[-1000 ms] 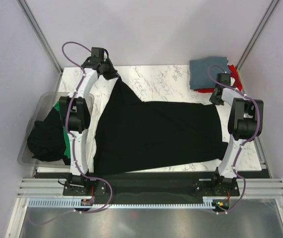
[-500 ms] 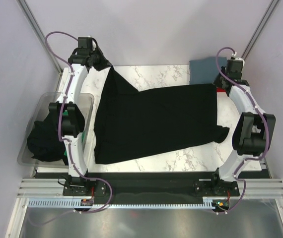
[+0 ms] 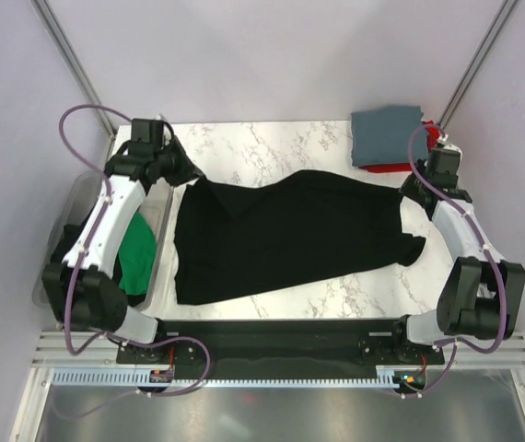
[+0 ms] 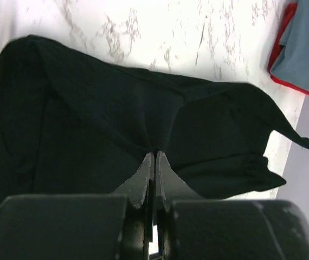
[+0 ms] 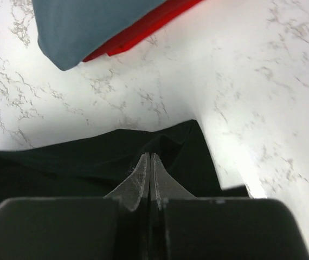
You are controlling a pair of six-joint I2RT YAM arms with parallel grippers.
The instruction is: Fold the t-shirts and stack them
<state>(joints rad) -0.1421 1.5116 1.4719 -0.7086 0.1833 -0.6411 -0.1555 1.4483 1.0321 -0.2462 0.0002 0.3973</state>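
A large black t-shirt (image 3: 290, 230) lies spread across the marble table, its far edge lifted at both ends. My left gripper (image 3: 187, 175) is shut on its far left corner; in the left wrist view (image 4: 154, 153) the cloth (image 4: 89, 124) hangs from the closed tips. My right gripper (image 3: 408, 189) is shut on its far right corner, seen in the right wrist view (image 5: 150, 155) pinching black cloth (image 5: 62, 162). A folded slate grey-blue t-shirt (image 3: 387, 135) lies on a red one (image 3: 436, 136) at the far right corner. A green t-shirt (image 3: 138, 258) and another black one (image 3: 60, 267) lie in the bin.
A clear plastic bin (image 3: 78, 198) stands on the table's left end under my left arm. The folded stack also shows in the right wrist view (image 5: 89, 27) and the left wrist view (image 4: 306, 49). Grey walls close in the sides.
Both grippers rose, carrying the shirt's far edge with them. The left arm swung outward over the bin. The shirt's far edge now hangs higher over its body.
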